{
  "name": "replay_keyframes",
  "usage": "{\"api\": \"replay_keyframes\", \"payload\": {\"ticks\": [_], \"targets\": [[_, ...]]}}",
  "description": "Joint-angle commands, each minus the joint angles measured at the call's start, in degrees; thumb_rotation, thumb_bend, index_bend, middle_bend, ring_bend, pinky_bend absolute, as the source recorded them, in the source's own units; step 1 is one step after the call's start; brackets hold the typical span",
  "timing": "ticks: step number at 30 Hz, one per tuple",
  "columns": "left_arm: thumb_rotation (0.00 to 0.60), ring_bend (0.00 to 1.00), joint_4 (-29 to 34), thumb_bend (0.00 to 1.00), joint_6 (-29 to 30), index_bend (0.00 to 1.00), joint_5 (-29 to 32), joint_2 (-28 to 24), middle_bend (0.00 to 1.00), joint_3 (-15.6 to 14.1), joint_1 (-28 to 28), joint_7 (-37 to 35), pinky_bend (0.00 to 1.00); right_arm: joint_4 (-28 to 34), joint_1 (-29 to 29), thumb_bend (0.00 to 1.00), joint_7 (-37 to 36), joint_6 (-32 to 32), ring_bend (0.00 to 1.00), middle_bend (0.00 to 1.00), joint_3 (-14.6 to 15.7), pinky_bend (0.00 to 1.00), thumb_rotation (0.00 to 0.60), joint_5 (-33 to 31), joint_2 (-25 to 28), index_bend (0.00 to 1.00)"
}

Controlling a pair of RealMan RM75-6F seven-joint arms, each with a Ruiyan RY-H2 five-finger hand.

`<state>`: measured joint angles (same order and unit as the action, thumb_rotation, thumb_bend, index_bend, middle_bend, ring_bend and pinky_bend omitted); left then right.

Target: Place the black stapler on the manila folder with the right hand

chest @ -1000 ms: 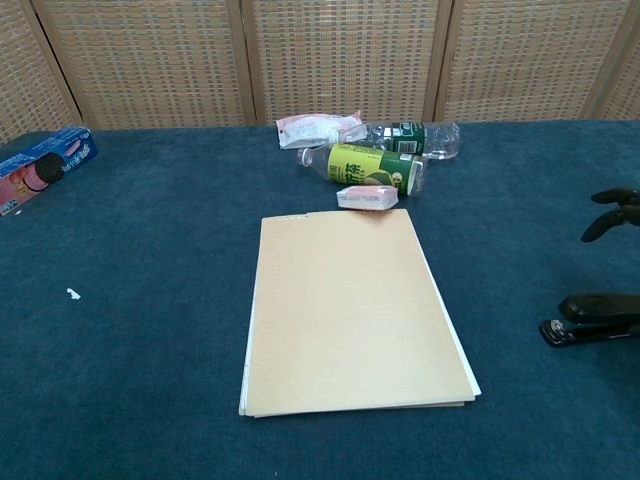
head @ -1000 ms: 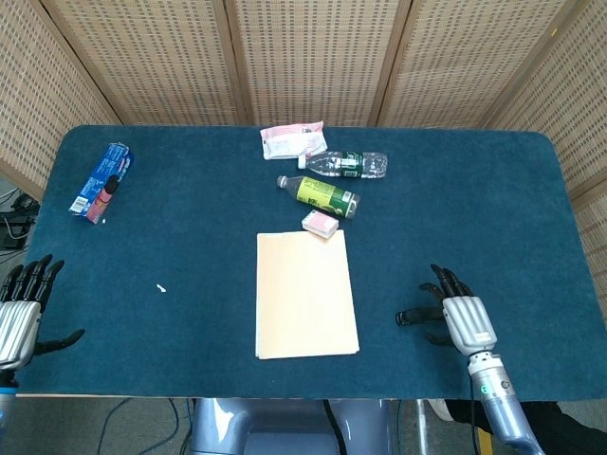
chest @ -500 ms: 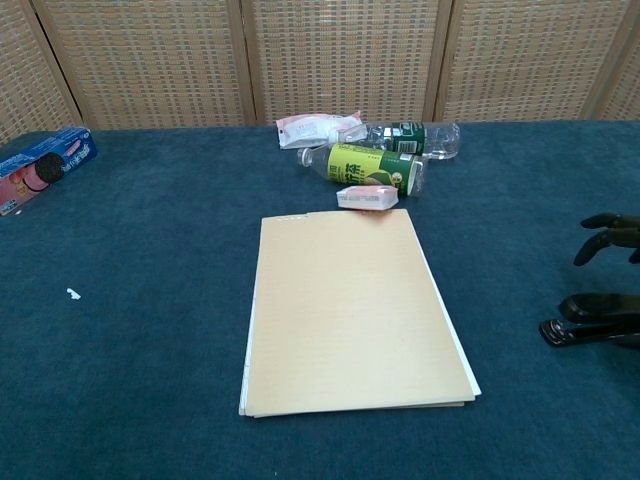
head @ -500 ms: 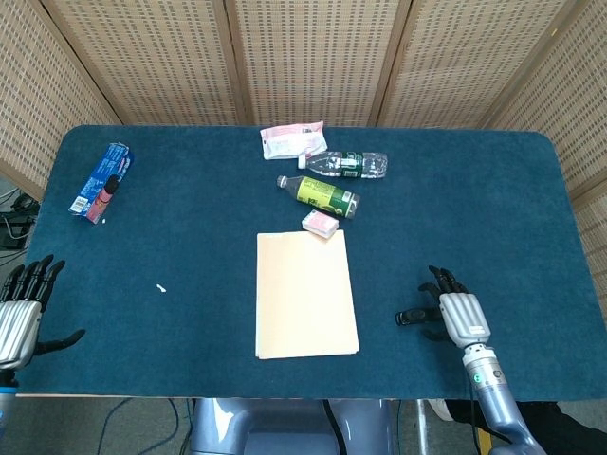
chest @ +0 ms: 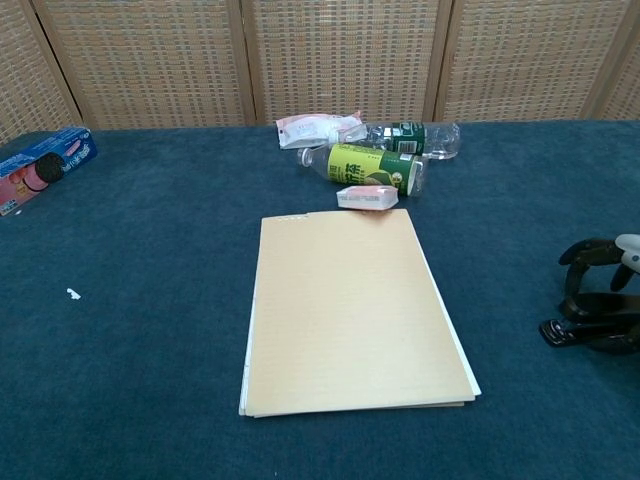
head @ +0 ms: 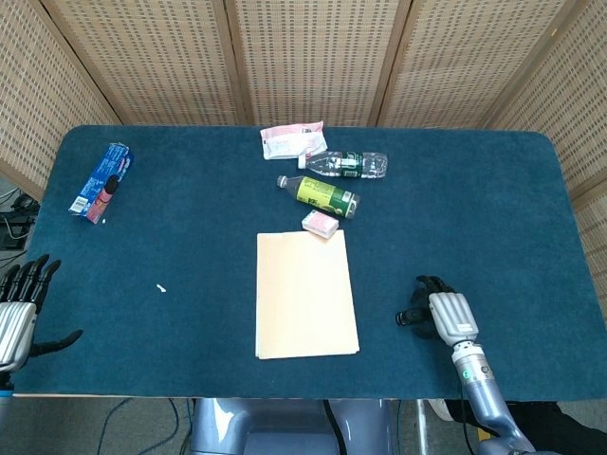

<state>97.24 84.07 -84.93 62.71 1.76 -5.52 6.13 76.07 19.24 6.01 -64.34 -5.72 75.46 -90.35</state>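
My right hand (chest: 605,268) arches over the black stapler (chest: 585,330) at lower right, fingers curled but not yet gripping, manila folder (chest: 350,310) waiting centre-frame

No lettering you can read anywhere, green bottle (chest: 372,166) label behind the manila folder (chest: 350,310) shows pale characters too blurred to make out, blue packet (chest: 40,168) far left of the folder, print illegible

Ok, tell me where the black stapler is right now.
The black stapler lies on the blue table at the chest view's right edge, right of the manila folder, under the right robot hand.
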Motion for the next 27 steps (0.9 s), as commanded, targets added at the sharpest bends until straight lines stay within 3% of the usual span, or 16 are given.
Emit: {"api": "replay_keyframes", "payload": {"ticks": [1, 4, 9, 16, 20, 27], "targets": [[0.6, 0.0, 0.04, 0.0, 0.17, 0.0, -0.22, -0.29, 0.0, -0.02, 0.11, -0.75, 0.0, -2.4, 0.33, 0.43, -1.16, -1.13, 0.49, 0.55, -0.49, 0.62, 0.6, 0.7, -2.0, 0.68], [0.6, 0.0, 0.03, 0.0, 0.15, 0.0, -0.39, -0.38, 0.0, -0.02, 0.07, -1.08, 0.0, -2.97, 0.59, 0.47, -3.44, -4.67, 0.58, 0.64, -1.17, 0.71, 0.6, 3.75, -2.89, 0.76], [0.6, 0.0, 0.05, 0.0, 0.5, 0.0, -0.48, -0.48, 0.0, 0.07, 0.2, -1.43, 0.0, -0.26, 1.91, 0.48, -2.96, -5.46, 0.63, 0.66, -2.1, 0.76, 0.6, 5.39, -1.61, 0.77], [0.6, 0.0, 0.37, 0.0, 0.53, 0.0, -0.5, -1.0, 0.0, -0.04, 0.35, -1.52, 0.0, 10.53, 5.91, 0.48, 6.12, -3.85, 0.63, 0.66, -4.87, 0.77, 0.6, 5.39, 0.66, 0.78], [0.6, 0.0, 0.63, 0.0, 0.59, 0.0, -0.16, -1.53, 0.0, 0.07, 0.5, -1.9, 0.0, 15.13, 9.09, 0.48, 13.28, -1.38, 0.63, 0.66, -6.73, 0.77, 0.6, 2.75, -1.4, 0.78], [0.6, 0.0, 1.06, 0.0, 0.46, 0.0, 0.24, -2.68, 0.0, 0.1, 0.75, -3.86, 0.0, 16.97, 14.16, 0.48, 21.7, 1.35, 0.63, 0.67, -9.55, 0.77, 0.6, -3.17, -7.94, 0.78]]}}
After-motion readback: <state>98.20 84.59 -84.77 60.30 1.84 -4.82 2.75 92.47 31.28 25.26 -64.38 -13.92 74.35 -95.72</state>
